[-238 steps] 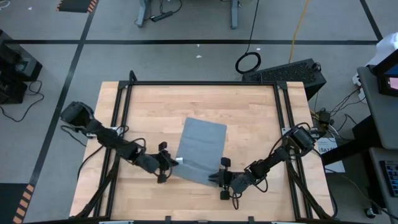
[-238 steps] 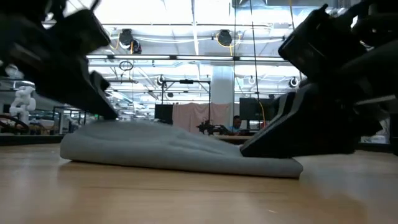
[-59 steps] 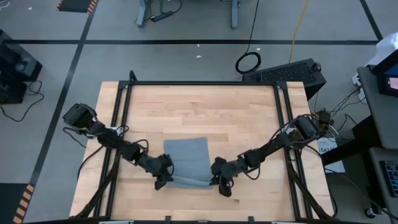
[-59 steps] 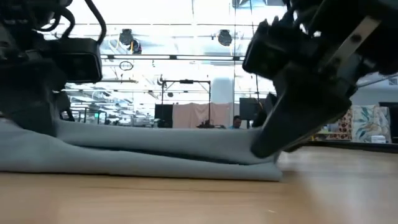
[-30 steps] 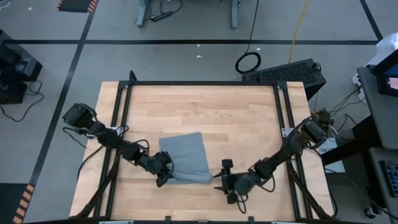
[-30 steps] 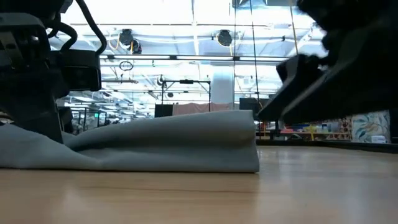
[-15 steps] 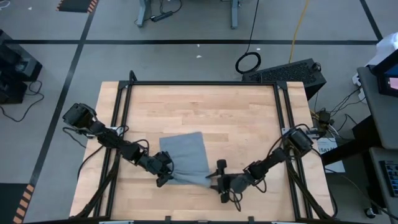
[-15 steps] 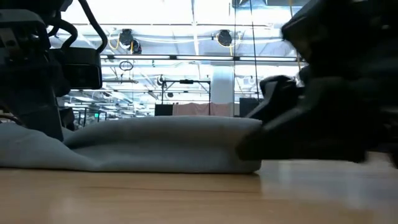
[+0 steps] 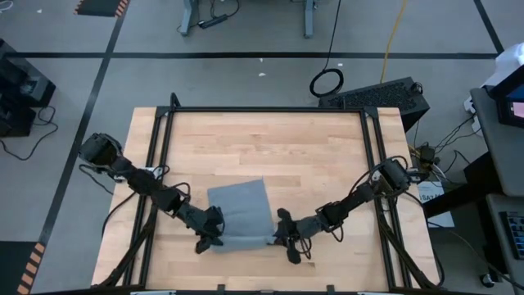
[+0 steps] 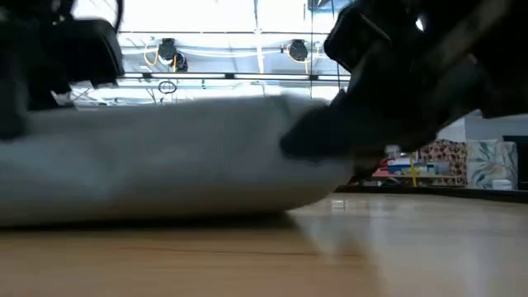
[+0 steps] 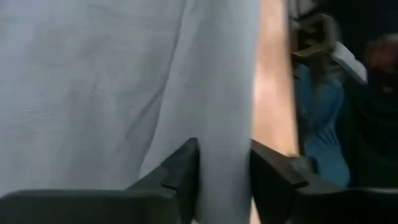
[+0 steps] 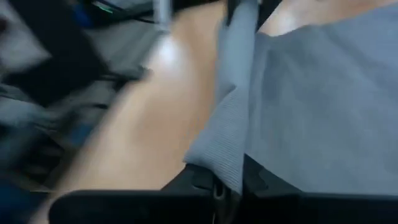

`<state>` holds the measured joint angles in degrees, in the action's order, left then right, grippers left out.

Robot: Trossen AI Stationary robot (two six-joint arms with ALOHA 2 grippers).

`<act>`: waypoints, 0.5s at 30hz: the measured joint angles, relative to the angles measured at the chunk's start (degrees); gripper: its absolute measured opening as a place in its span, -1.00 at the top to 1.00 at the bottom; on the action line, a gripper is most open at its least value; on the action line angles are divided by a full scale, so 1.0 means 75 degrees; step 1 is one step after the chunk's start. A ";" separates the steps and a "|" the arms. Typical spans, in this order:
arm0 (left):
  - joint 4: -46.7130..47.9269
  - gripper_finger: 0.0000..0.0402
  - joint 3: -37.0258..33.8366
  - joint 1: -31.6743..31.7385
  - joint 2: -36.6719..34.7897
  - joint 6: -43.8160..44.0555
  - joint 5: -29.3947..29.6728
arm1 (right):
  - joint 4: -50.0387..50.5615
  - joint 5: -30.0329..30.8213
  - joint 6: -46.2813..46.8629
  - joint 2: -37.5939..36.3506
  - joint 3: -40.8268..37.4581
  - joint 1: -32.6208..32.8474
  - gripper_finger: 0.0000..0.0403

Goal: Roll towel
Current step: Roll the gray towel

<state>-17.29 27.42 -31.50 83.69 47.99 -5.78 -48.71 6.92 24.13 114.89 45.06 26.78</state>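
The grey towel (image 9: 239, 206) lies on the wooden table's near middle, its far part flat on the wood and its near edge gathered into a thick fold (image 10: 165, 157) raised off the table. My left gripper (image 9: 210, 238) is shut on the towel at the fold's left end. My right gripper (image 9: 277, 237) is shut on the towel at the fold's right end. In the low view the fold fills the middle, with the right gripper (image 10: 330, 136) dark at its end. My left gripper pinches a thick bunched fold of the towel's near edge (image 11: 225, 168) between its two fingers (image 11: 186, 171), several layers. The fingers slant down from the table's left. The fold is lifted there; the rest lies on the table. My right gripper pinches the towel's near right corner (image 12: 225, 163) between its two fingers, which come slanting down from the table's right. It holds a folded edge, which stands up from the fingers; the cloth beyond it rests on the table.
A black frame (image 9: 262, 110) rims the tabletop along the far edge and both sides. Bare wood (image 9: 270, 143) spreads beyond the towel toward the far edge. Off the table at the far right are a black case (image 9: 381, 94) and cables.
My right gripper has gone toward the table's left, to the towel's near right corner, and has shut on it. My left gripper has moved toward the table's near edge with its end of the fold. The towel's near edge has lifted from the table; its far part has stayed flat.
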 joint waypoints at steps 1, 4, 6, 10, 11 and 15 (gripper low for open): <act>-0.0006 0.44 0.0000 -0.0088 -0.0114 -0.0113 -0.0004 | 0.0001 -0.0396 0.0341 -0.0047 0.0003 -0.0081 0.95; -0.0001 0.63 0.0000 -0.0309 -0.0309 -0.0436 0.0238 | 0.0114 -0.0942 0.1306 -0.0040 0.0003 -0.0295 0.98; 0.0074 0.70 0.0000 -0.0452 -0.0308 -0.0458 0.0617 | 0.0303 -0.1050 0.1912 0.0002 0.0004 -0.0412 0.97; 0.0241 0.68 0.0000 -0.0670 -0.0246 -0.0329 0.0784 | 0.0633 -0.1139 0.2463 0.0012 0.0032 -0.0521 0.97; 0.0379 0.64 0.0000 -0.0728 -0.0244 -0.0270 0.0786 | 0.0641 -0.1136 0.2462 0.0012 0.0035 -0.0521 0.98; 0.0675 0.44 0.0003 -0.0961 -0.0255 -0.0258 0.0778 | 0.0671 -0.1140 0.2442 0.0016 0.0058 -0.0518 0.98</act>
<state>-12.23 27.44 -38.71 81.78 46.06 0.05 -43.68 -1.63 42.44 115.01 45.50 22.90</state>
